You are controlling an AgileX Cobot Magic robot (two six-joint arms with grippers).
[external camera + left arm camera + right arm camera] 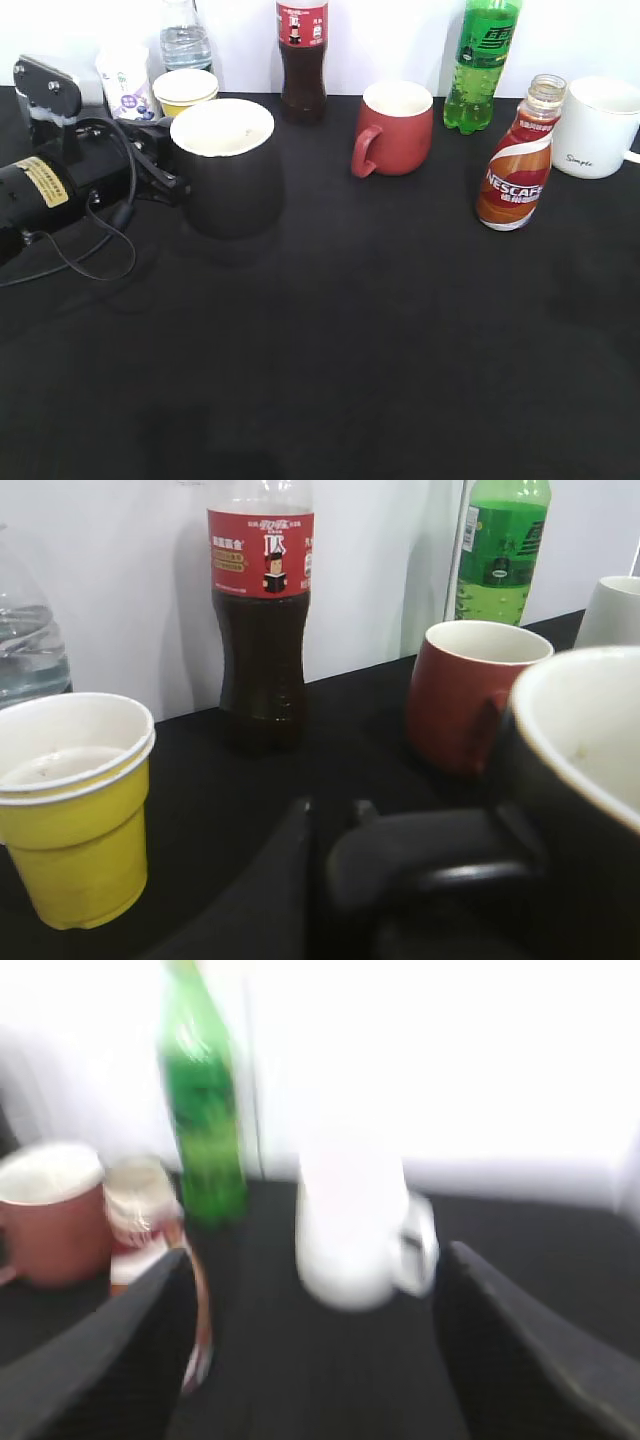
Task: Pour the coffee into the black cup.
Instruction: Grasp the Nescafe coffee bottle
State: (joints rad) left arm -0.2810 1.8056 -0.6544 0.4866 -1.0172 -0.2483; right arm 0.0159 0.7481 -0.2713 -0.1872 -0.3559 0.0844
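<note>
The black cup point(230, 180) stands at the left of the black table, white inside; it fills the right of the left wrist view point(545, 830). My left gripper point(168, 182) is shut on its handle point(335, 815). The coffee bottle point(517, 170) with the NESCAFE label stands upright at the right with no cap showing. It appears blurred behind the left finger in the right wrist view point(135, 1225). My right gripper point(320, 1260) is open and empty, above the table short of the bottle, and is out of the exterior view.
A red mug point(395, 125), a cola bottle point(302, 60) and a green bottle point(483, 65) stand along the back. A white mug point(598, 125) is at the far right. A yellow paper cup point(185, 90) and a water bottle point(185, 40) are behind the black cup.
</note>
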